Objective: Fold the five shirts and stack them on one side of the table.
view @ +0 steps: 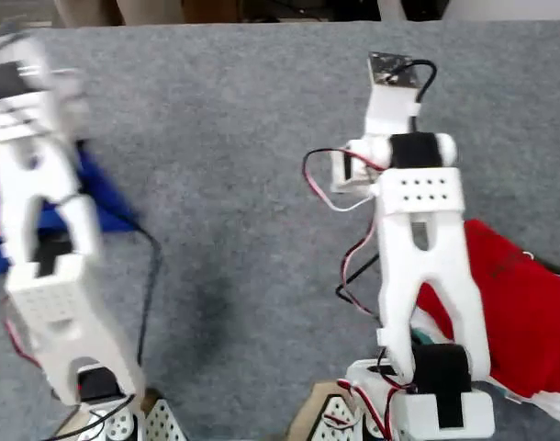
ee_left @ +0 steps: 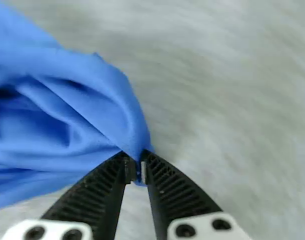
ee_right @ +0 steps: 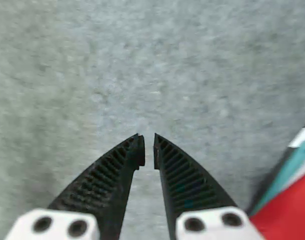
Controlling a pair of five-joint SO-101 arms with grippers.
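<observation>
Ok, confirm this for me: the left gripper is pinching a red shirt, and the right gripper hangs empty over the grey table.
One thing is wrong: the shirt pinched in the left gripper is blue, not red, as the left wrist view shows. The right gripper does hang empty over the grey table.

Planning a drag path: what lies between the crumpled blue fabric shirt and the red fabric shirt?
High view: bare grey felt tabletop, a black cable beside the blue shirt, then the white right arm.
</observation>
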